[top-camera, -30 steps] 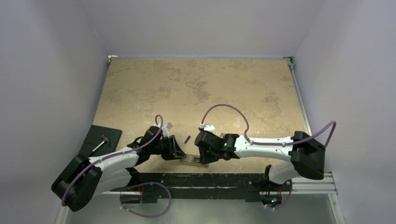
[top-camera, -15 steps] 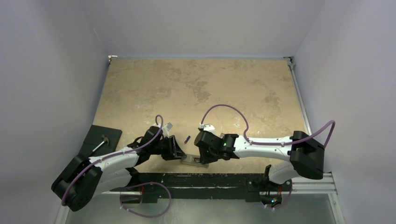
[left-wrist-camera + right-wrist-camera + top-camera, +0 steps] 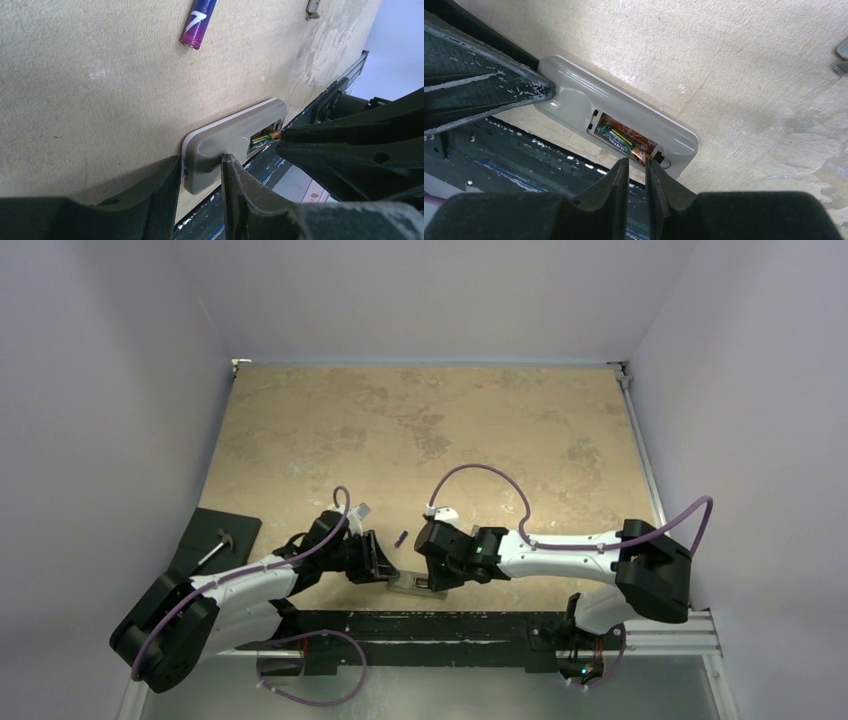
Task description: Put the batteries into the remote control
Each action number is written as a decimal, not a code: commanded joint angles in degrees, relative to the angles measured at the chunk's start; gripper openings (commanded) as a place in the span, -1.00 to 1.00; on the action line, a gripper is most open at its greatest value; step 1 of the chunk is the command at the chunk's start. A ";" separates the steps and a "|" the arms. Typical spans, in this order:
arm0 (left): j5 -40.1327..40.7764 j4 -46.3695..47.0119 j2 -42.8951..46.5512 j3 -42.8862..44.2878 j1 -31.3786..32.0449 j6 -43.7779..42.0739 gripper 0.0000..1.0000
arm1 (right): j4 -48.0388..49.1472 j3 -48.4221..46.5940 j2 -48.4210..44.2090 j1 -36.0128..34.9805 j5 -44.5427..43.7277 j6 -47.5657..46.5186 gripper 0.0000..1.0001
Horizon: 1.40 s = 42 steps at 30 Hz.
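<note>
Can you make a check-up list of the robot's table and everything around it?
Surface: tan table, blotchy.
Job's things: remote face down at near edge, recess open; brown battery in recess; purple battery loose on table.
Clutter: grey cover lying apart; black plate at left with a tool on it.
Grippers: left gripper jaws clamp remote's end; right gripper jaws nearly together at brown battery's end, grip unclear.
Cables: purple cable loops over each arm.
Surroundings: pale walls on three sides; black rail along near edge.
</note>
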<state>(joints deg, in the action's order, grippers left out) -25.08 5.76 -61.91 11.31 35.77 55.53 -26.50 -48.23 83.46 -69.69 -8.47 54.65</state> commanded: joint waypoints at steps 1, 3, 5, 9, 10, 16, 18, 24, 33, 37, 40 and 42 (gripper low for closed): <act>0.65 -0.05 -0.52 -1.03 0.76 -0.17 -0.34 | 1.14 -0.82 1.06 0.26 -1.36 0.55 -0.50; 0.60 -0.10 -0.43 -1.03 0.77 -0.13 -0.34 | 1.31 -0.82 1.31 0.26 -1.08 0.48 -0.51; 0.65 -0.09 -0.35 -1.03 0.87 -0.11 -0.34 | 1.60 -0.73 1.50 0.26 -0.77 0.45 -0.52; 0.70 -0.05 -0.32 -1.12 0.88 -0.11 -0.34 | 2.43 -0.71 1.85 0.26 0.14 0.13 -0.55; 0.68 -0.05 -0.32 -1.12 0.95 -0.11 -0.34 | 2.62 -0.73 2.06 0.26 0.37 -0.01 -0.56; 0.69 0.12 -0.44 -1.12 0.90 -0.06 -0.34 | 2.60 -2.00 4.60 0.26 0.07 -1.98 -0.64; 0.71 0.09 -0.37 -1.11 0.96 -0.07 -0.34 | 2.59 -2.30 5.37 0.24 0.42 -2.37 -0.66; 0.81 0.04 -0.27 -1.05 1.02 -0.15 -0.34 | 0.11 -4.55 7.71 -0.02 -0.40 -5.23 -0.71; 0.75 0.50 -0.92 -0.72 1.04 -0.29 -0.34 | -3.64 -8.08 11.32 -1.12 -1.39 -8.24 -0.75; 0.69 0.89 -1.22 -0.44 1.03 -0.41 -0.34 | -4.93 -10.12 13.88 -1.98 -1.41 -9.13 -0.78; 0.50 0.82 -1.21 -0.30 1.02 -0.50 -0.34 | -6.47 -12.03 16.11 -2.97 -2.36 -9.70 -0.79; 0.52 0.78 -1.03 -0.35 1.06 -0.56 -0.34 | -7.60 -13.29 17.39 -3.67 -3.22 -10.03 -0.79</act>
<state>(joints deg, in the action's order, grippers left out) -24.86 6.33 -62.19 11.33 36.03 55.53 -38.20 -60.36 95.68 -71.50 -10.31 44.80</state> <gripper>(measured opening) 0.335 0.110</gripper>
